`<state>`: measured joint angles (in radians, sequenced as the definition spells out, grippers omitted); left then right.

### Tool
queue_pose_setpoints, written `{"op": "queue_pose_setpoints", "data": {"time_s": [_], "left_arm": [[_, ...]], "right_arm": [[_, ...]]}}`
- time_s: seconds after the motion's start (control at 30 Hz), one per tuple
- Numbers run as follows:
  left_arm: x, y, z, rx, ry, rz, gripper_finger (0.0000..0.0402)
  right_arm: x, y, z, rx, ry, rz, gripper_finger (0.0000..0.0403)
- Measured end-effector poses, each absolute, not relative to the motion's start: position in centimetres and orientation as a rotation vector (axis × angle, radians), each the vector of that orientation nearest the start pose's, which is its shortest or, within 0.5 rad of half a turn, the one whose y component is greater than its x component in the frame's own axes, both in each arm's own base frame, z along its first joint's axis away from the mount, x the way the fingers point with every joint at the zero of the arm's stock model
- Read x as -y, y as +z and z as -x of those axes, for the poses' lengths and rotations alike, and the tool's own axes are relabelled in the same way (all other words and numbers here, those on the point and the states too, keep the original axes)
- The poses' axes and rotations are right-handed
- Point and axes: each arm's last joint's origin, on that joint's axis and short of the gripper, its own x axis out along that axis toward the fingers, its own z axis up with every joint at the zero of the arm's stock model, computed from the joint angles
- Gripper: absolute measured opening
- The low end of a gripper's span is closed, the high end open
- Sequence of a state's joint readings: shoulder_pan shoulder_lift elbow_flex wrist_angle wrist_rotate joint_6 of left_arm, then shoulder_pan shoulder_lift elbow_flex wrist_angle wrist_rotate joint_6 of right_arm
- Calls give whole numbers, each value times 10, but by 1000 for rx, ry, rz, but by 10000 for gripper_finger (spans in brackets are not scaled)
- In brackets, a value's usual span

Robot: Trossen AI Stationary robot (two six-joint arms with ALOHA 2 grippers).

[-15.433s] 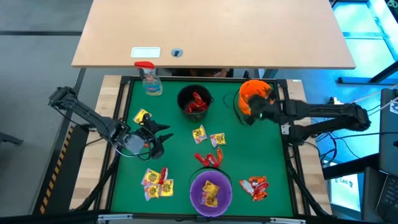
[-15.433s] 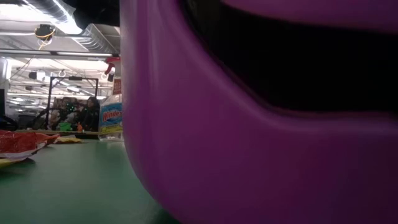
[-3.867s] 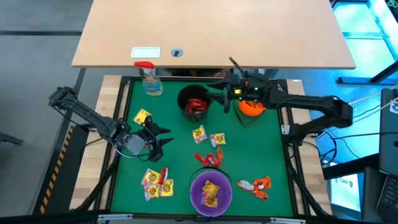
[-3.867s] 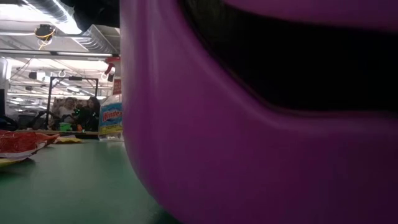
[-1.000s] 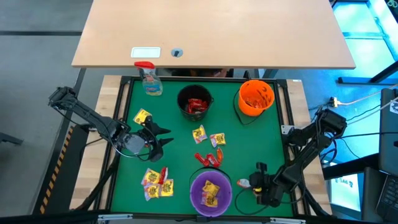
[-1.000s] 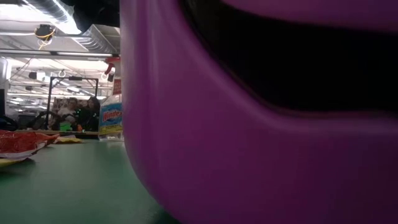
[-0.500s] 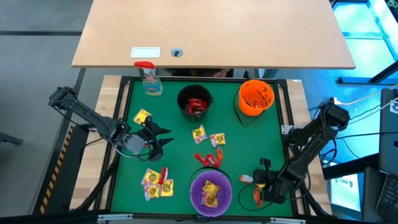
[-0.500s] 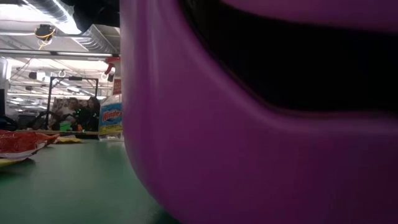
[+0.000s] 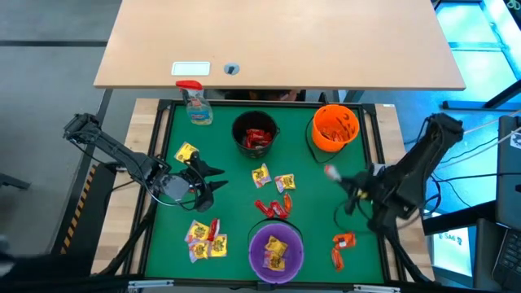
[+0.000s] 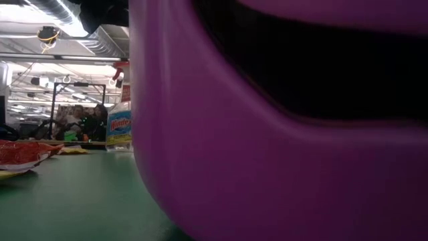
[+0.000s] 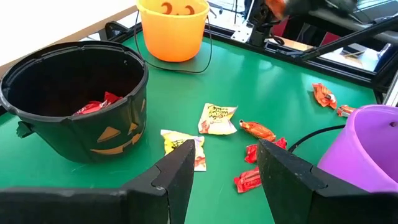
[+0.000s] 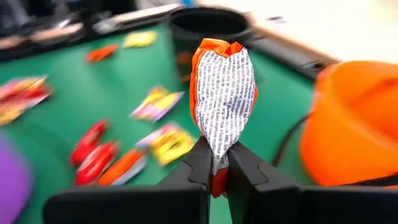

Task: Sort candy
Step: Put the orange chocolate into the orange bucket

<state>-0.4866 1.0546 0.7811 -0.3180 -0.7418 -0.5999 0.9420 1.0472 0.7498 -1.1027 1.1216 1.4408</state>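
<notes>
A: Where's the orange candy packet [image 12: 222, 93]?

B: Above the worktop [image 9: 228, 183], near the orange bowl [image 9: 334, 129], right gripper [image 12: 214, 163] fingers clamped on its edge. Left gripper [image 11: 225, 167] fingers apart.

A: Handling?

B: Probably light, crinkly, slippery; pinch the flat edge.

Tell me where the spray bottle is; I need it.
High view: the spray bottle stands at the mat's far left corner, left of the black bucket.

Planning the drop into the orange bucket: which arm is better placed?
Right. Its gripper already pinches an orange candy near the orange bucket; the left gripper sits open across the table.
</notes>
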Motion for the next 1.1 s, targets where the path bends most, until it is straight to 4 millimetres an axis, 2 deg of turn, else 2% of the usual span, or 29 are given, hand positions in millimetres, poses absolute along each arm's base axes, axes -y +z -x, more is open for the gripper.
{"op": "queue_pose_setpoints", "data": {"time_s": [0.23,0.5,0.67,0.77,0.97,1.1], "left_arm": [[84,275,-200,-389,379,243,163],[84,275,-200,-390,379,242,163],[83,275,-200,-387,387,239,163],[83,275,-200,-384,393,237,163],[83,275,-200,-384,393,237,163],[84,275,-200,-394,373,243,163]], "right_arm": [[-58,254,-114,-379,-794,-229,29],[-16,258,-123,-381,-1094,-229,30],[5,257,-137,-383,-1233,-248,30],[18,258,-150,-423,-1225,-272,30],[47,267,-180,-472,-1014,-304,30],[64,267,-179,-491,-1027,-310,30]]}}
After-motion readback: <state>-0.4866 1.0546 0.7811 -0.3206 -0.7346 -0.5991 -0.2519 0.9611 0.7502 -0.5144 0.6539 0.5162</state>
